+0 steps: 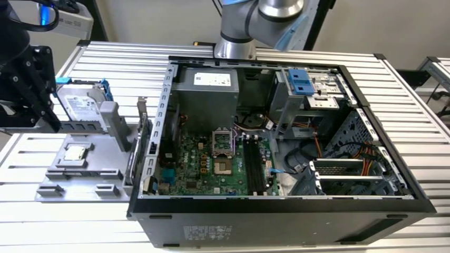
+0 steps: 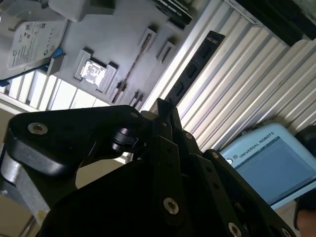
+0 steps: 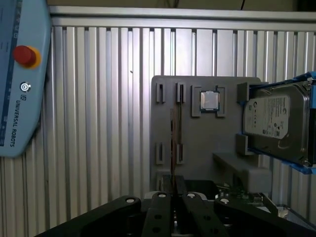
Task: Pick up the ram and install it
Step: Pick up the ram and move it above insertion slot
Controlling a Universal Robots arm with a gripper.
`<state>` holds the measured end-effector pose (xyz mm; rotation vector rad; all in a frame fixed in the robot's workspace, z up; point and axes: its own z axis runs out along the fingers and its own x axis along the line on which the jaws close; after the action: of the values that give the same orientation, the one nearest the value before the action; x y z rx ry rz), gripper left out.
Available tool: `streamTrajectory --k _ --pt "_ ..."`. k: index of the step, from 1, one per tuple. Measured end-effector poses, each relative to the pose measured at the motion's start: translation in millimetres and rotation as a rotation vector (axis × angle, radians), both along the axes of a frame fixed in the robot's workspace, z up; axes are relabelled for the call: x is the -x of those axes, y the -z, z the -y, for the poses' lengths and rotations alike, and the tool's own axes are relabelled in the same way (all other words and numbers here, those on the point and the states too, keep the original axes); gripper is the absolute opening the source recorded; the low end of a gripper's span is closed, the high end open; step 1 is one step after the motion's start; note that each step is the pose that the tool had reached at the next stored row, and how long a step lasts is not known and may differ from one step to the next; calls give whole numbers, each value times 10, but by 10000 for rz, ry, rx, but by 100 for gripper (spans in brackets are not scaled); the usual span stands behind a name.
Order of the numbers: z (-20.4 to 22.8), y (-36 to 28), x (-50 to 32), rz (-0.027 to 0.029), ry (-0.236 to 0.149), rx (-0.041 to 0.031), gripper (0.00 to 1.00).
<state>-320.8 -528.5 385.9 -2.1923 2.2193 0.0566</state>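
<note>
A second ram stick stands on its long edge in the slots of the grey fixture tray, seen edge-on as a thin line in both wrist views. The ram itself is lifted and the gripper grips it at one end. The tray rests on the ribbed aluminium desk. On the same tray, the square silver processor sits in its own recess just beside the second ram stick, and beyond it the hard drive in its blue frame is propped at the tray's far side. The gripper hangs above the tray, holding the ram, with its tip in line with the ram's length in the first wrist view. The jaws appear pressed together and hold the ram. In the exterior view the gripper's black body is at the view's left edge, above the tray, while the open computer case lies on the desk to the view's right of the tray. Inside the case the green motherboard faces up, with long black slots running along it. A light-blue teach pendant with a red button lies on the desk, well apart from the tray.
</note>
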Motion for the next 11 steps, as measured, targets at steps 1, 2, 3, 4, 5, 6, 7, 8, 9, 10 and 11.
streamTrajectory --k 1,2,3,4,5,6,7,8,9,10,11 --pt "0 -1 -13 -1 0 1 0" --pt "0 0 -25 -1 0 0 0" --pt "0 0 -36 0 0 0 0" --pt "0 0 -48 0 0 0 0" --pt "0 0 -59 -1 -1 0 0" --pt "0 0 -70 0 0 0 0" --pt "0 0 -81 -1 0 1 0" --pt "0 0 -92 0 0 0 0" --pt "0 0 -103 -1 0 1 0" --pt "0 0 -114 0 0 0 0" --pt "0 0 -125 0 0 0 0"
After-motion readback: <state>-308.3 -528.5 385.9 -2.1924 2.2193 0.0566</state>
